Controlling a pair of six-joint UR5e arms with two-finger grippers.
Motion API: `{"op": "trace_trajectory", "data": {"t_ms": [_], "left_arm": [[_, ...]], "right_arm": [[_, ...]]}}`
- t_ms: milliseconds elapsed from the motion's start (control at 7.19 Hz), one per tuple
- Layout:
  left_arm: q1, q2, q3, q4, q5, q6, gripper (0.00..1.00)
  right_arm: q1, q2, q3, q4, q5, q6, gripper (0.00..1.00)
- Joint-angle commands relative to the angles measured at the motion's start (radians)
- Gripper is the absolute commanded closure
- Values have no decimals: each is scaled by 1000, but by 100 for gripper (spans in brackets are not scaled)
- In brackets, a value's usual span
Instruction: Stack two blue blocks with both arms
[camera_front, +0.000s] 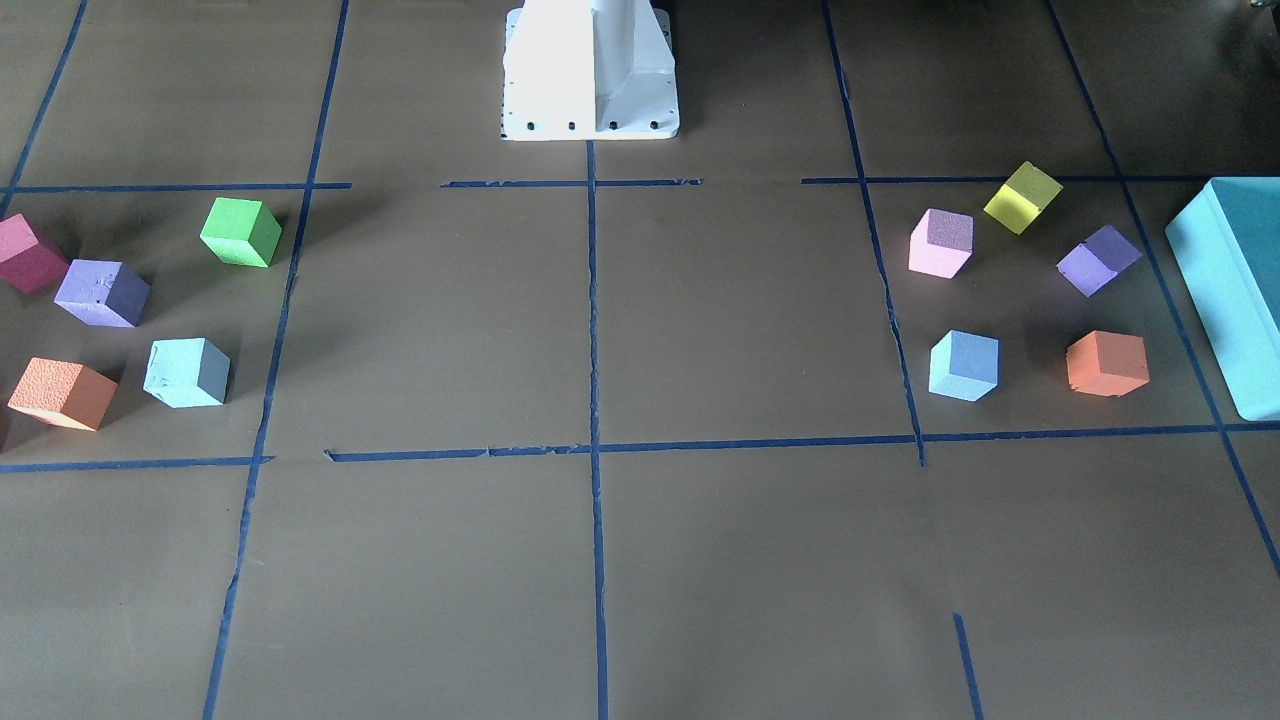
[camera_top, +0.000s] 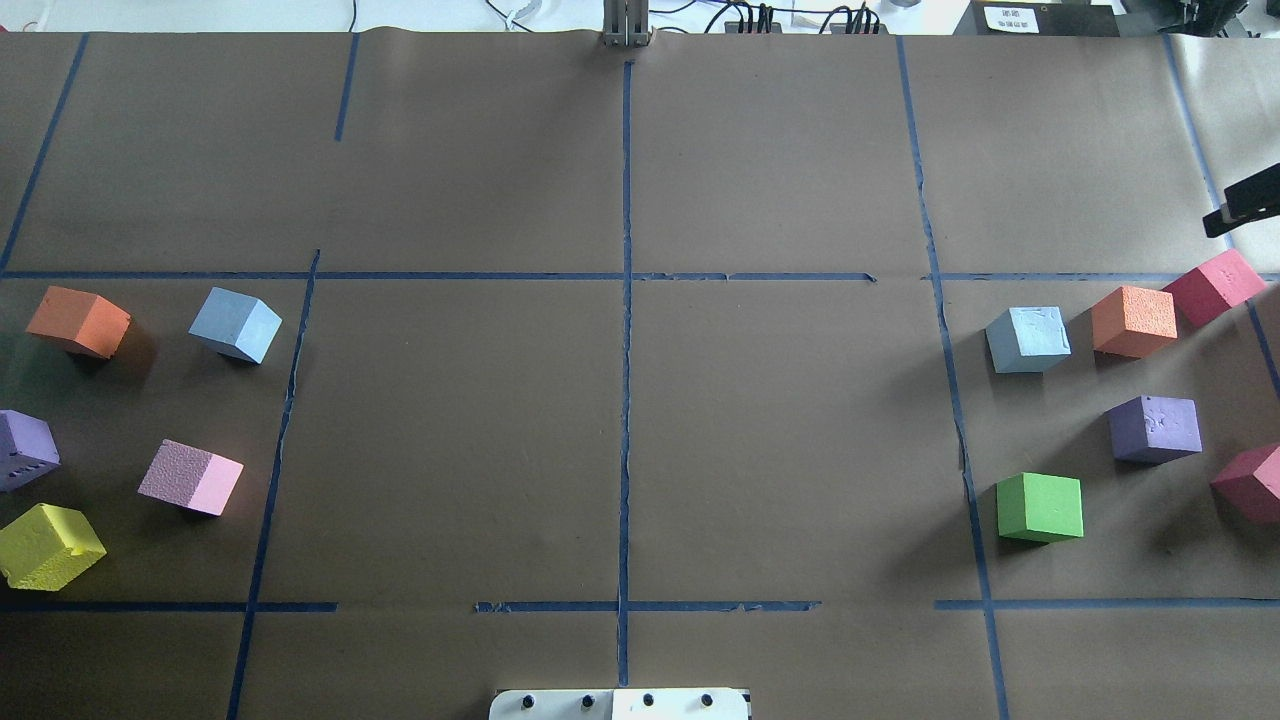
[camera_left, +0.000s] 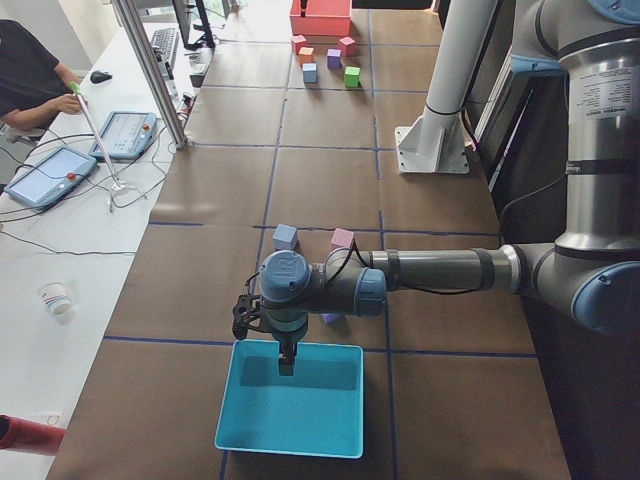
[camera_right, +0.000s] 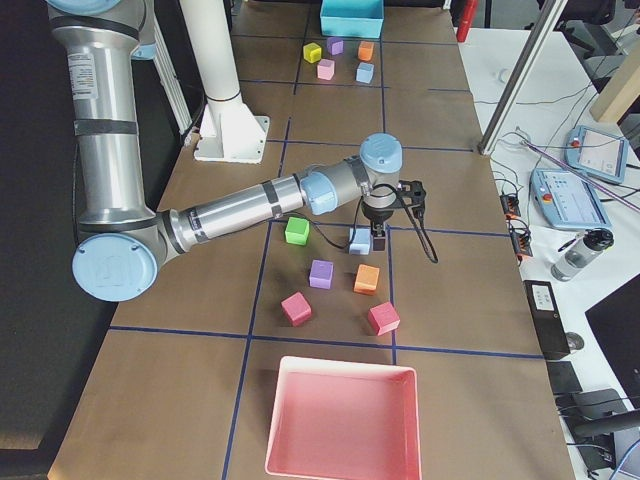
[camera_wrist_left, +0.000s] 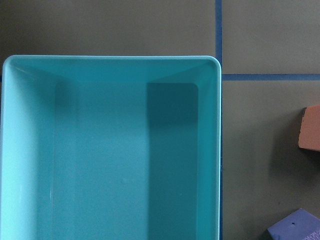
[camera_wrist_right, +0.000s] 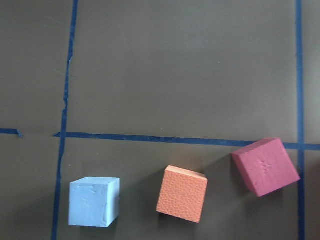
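Note:
One blue block (camera_top: 236, 324) (camera_left: 286, 237) lies on the table's left side, also seen in the front view (camera_front: 964, 366) and near my left arm. The other blue block (camera_top: 1028, 339) lies on the right side (camera_front: 187, 372), low in the right wrist view (camera_wrist_right: 94, 201). My left gripper (camera_left: 285, 365) hangs over the teal box (camera_wrist_left: 110, 150). My right gripper (camera_right: 380, 243) hovers above the right blue block (camera_right: 360, 241). Neither wrist view shows fingers, so I cannot tell whether either gripper is open or shut.
Orange (camera_top: 78, 321), purple (camera_top: 25, 450), pink (camera_top: 190, 477) and yellow (camera_top: 48, 546) cubes surround the left blue block. Orange (camera_top: 1133, 321), red (camera_top: 1213, 286), purple (camera_top: 1155, 428) and green (camera_top: 1040, 507) cubes surround the right one. A pink tray (camera_right: 340, 420) stands at the right end and a white pedestal (camera_front: 590, 70) at the back.

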Motion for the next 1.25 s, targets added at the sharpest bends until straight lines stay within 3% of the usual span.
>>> {"op": "trace_trajectory", "data": {"t_ms": [0,417,695,1113], "left_arm": [[0,1,-14,4,1,0,0],[0,3,-26,10,0,-2,0],[0,3,-26,10,0,-3,0],[-2,3,-27,10,-2,-3,0]], "right_arm": [[-176,-2,-3,153,-115,205,0],[-310,9,-57,192,-226,232,0],[-330,12,-135,296,-226,233,0],[-364,29,-172,307,-229,233,0]]}}
